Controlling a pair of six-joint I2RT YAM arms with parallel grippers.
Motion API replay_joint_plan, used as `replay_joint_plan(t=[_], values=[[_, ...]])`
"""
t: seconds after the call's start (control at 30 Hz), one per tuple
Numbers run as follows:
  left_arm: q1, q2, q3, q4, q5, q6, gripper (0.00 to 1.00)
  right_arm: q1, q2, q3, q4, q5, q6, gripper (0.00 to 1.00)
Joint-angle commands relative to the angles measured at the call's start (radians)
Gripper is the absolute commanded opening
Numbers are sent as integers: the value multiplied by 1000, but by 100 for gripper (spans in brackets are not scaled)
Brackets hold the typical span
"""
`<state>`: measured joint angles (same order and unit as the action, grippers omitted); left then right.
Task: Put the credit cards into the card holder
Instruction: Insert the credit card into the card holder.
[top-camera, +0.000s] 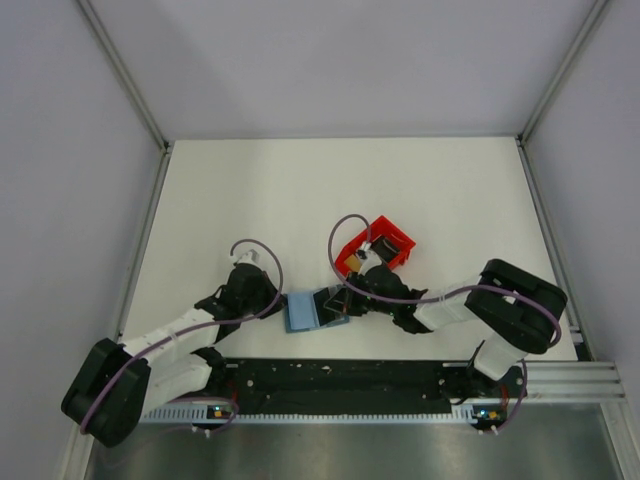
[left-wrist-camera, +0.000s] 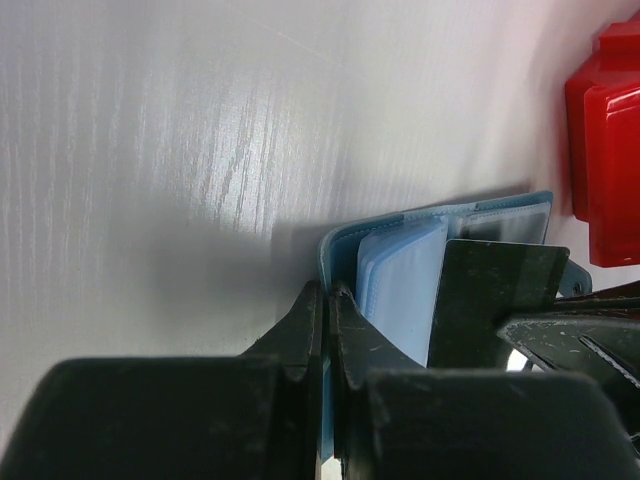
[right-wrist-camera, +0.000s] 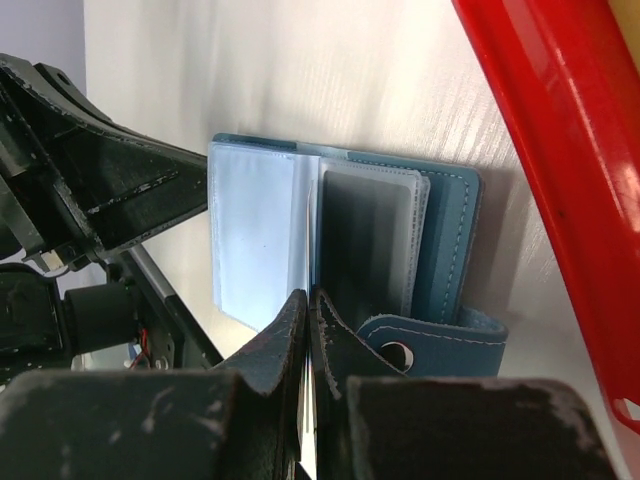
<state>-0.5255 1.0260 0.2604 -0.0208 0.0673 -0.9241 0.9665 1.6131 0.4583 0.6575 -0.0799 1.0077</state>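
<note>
The teal-blue card holder (top-camera: 300, 312) lies open between the two arms, its clear pockets fanned out (right-wrist-camera: 260, 235). My left gripper (top-camera: 280, 304) is shut on the holder's left cover edge (left-wrist-camera: 328, 296). My right gripper (top-camera: 338, 300) is shut on a thin card, which shows edge-on between its fingertips (right-wrist-camera: 310, 300), right at the pockets. In the left wrist view that card shows black (left-wrist-camera: 495, 300), standing against the pockets. A dark card (right-wrist-camera: 365, 240) fills one pocket. More credit cards, tan (top-camera: 353, 264) and black (top-camera: 386, 247), lie in the red bin.
The red plastic bin (top-camera: 400, 236) stands just behind the right gripper, close to the holder's right side (right-wrist-camera: 560, 150). The holder's snap tab (right-wrist-camera: 440, 345) sticks out beside my right fingers. The black rail (top-camera: 330, 375) runs along the near table edge.
</note>
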Motion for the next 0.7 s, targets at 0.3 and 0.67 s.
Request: replay_joint_plan(t=[0.3,0.67], values=[[-2,25,-6,-62,-12,31,0,9,-68,22,7,11,-11,0],[-1,25,-4,-60,-12,34,0,11,-49,37,-4,2,2,0]])
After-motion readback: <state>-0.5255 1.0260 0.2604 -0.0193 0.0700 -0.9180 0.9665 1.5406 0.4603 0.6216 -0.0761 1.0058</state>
